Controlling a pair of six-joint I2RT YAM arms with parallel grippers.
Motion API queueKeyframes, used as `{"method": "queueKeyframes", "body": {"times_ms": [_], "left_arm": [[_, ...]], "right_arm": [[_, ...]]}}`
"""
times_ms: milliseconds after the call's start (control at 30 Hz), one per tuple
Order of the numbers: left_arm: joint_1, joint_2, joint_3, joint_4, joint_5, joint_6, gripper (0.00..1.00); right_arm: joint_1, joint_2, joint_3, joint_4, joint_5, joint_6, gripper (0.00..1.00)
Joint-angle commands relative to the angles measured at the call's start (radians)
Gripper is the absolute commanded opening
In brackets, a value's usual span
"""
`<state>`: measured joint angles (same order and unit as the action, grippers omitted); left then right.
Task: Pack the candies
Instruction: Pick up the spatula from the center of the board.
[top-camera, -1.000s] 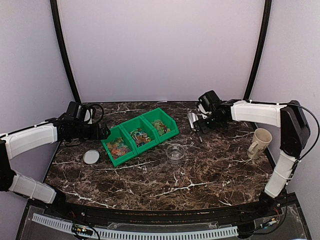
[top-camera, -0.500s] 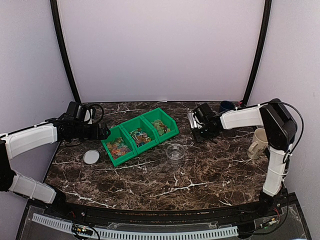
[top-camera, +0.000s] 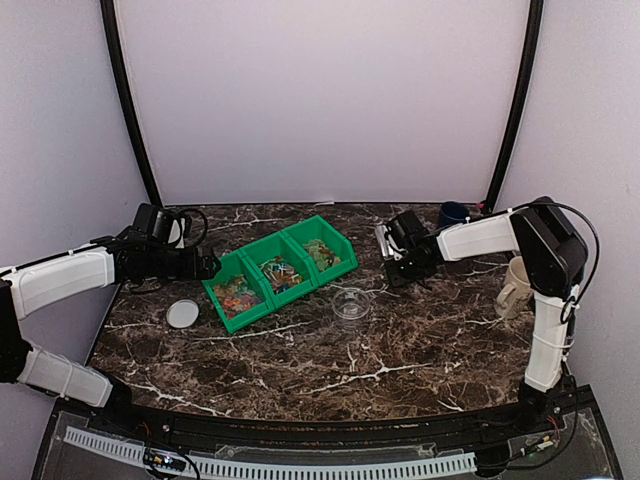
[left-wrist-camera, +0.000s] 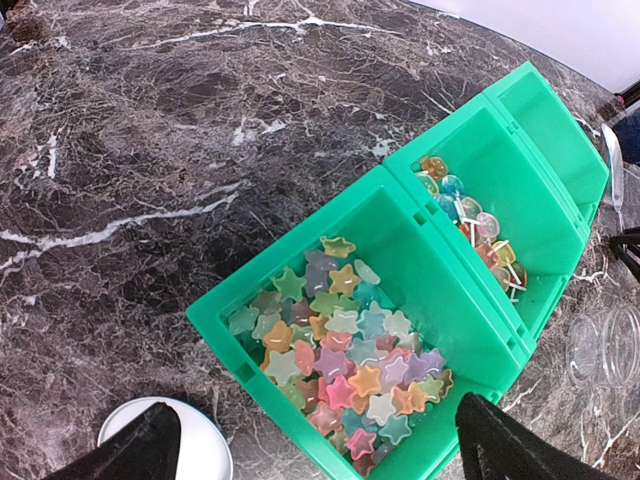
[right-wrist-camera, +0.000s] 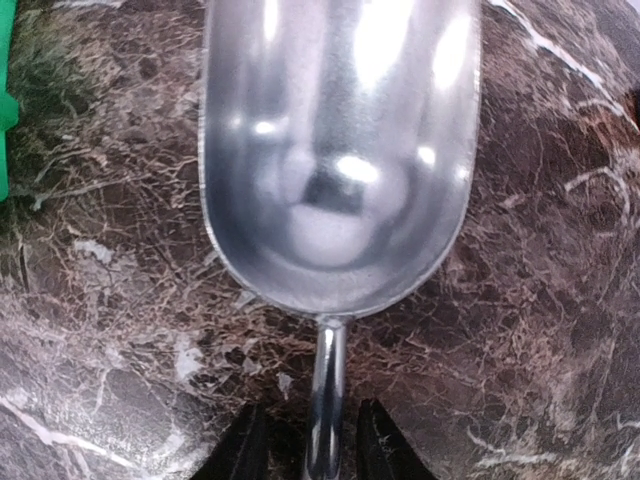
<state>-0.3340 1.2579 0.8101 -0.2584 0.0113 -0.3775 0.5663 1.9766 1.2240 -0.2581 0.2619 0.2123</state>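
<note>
Bench (top-camera: 400, 350): near half is left bare, passable from either side.
Bin (left-wrist-camera: 430, 250): set diagonally at left centre, open-topped; candies (left-wrist-camera: 340, 360) are reachable from above.
Lid (top-camera: 183, 314): laid flat near the bin's near-left end.
Jar (top-camera: 351, 303): stood just before the bin's right end, with a narrow gap between.
Scoop (top-camera: 385, 240): right of the bin, overhung by the right arm (top-camera: 480, 235).
Mug (top-camera: 519, 285): at the right edge, well apart.

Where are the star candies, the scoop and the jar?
star candies (left-wrist-camera: 340, 370), left wrist view, middle of the pile.
scoop (right-wrist-camera: 335, 150), right wrist view, inside of its bowl.
jar (top-camera: 351, 303), top external view, its clear middle.
</note>
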Motion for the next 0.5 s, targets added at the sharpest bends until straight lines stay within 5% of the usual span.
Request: {"method": "queueKeyframes", "body": {"times_ms": [0, 333, 467], "left_arm": [[0.004, -0.017, -0.014, 0.012, 0.007, -0.005, 0.99], [0.005, -0.024, 0.01, 0.006, 0.061, 0.022, 0.99], [0.004, -0.049, 0.033, 0.011, 0.083, 0.037, 0.98]], "right_arm": [[-0.008, 0.009, 0.003, 0.023, 0.001, -0.005, 0.24], [-0.003, -0.087, -0.002, -0.015, 0.029, -0.059, 0.0], [0.017, -0.138, 0.015, -0.048, 0.071, -0.101, 0.0]]}}
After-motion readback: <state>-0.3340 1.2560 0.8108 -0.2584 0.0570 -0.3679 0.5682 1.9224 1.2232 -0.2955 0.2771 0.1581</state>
